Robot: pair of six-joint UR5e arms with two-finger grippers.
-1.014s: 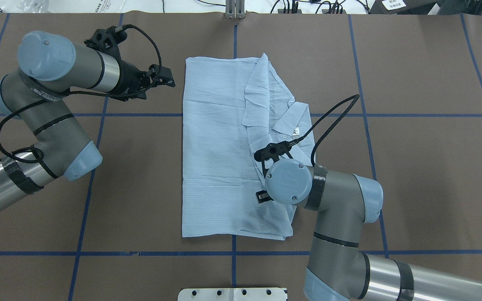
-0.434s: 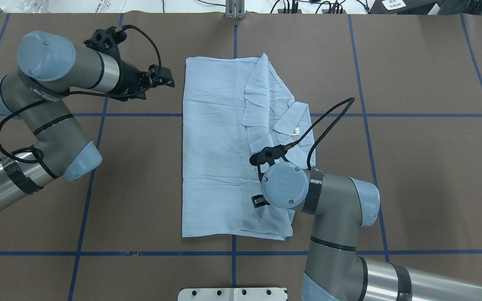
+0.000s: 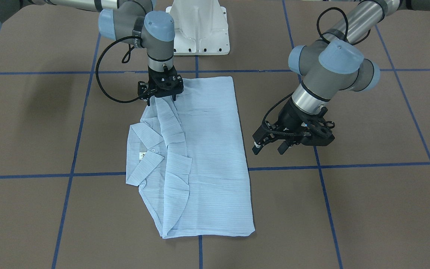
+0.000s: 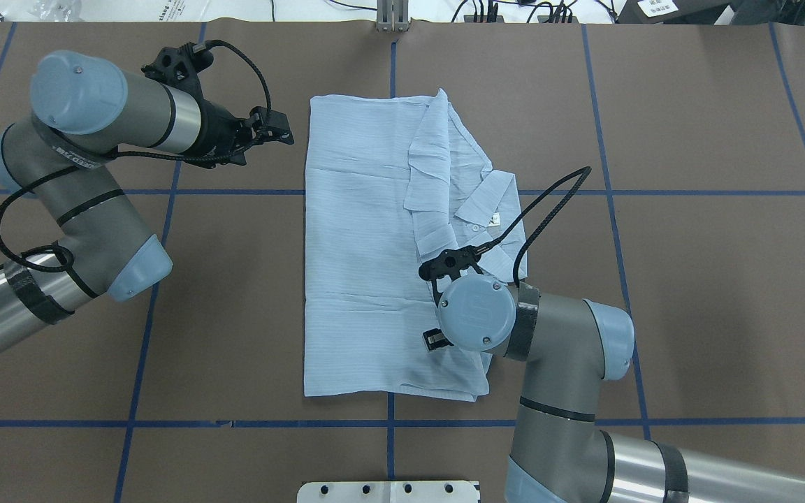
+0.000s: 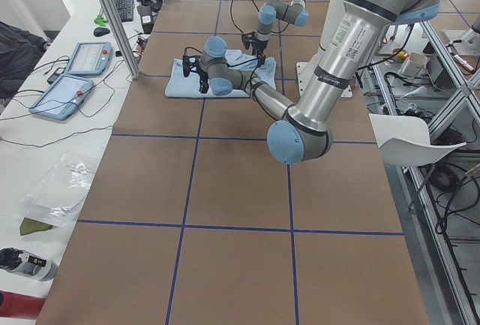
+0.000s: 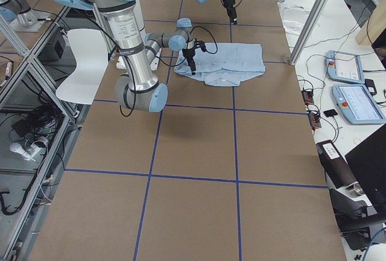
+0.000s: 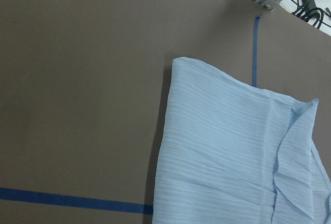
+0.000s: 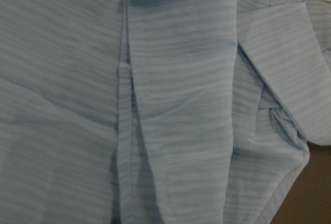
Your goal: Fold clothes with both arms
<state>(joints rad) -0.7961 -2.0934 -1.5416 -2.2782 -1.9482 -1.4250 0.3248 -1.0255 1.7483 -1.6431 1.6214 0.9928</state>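
Observation:
The pale blue striped shirt (image 4: 360, 244) lies folded as a tall rectangle in the middle of the table, collar and label (image 4: 493, 220) on its right side. It also fills the right wrist view (image 8: 170, 105). My right gripper (image 3: 161, 99) is lowered onto the shirt's end nearest the robot. Its fingers stand apart on either side of a raised sleeve fold, so it looks open. From overhead the wrist hides it, apart from one finger (image 4: 434, 340). My left gripper (image 4: 284, 134) hangs open above bare table, just left of the shirt's far corner (image 7: 178, 63), touching nothing.
The white pedestal base (image 3: 200, 33) stands on the near side of the shirt. A metal bracket (image 4: 392, 17) sits at the table's far edge. Blue tape lines (image 4: 235, 192) cross the brown tabletop. Two tablets (image 5: 71, 92) lie on the side bench.
The right arm has shifted slightly left and toward the robot over the shirt's near end. The left arm and the shirt look unchanged.

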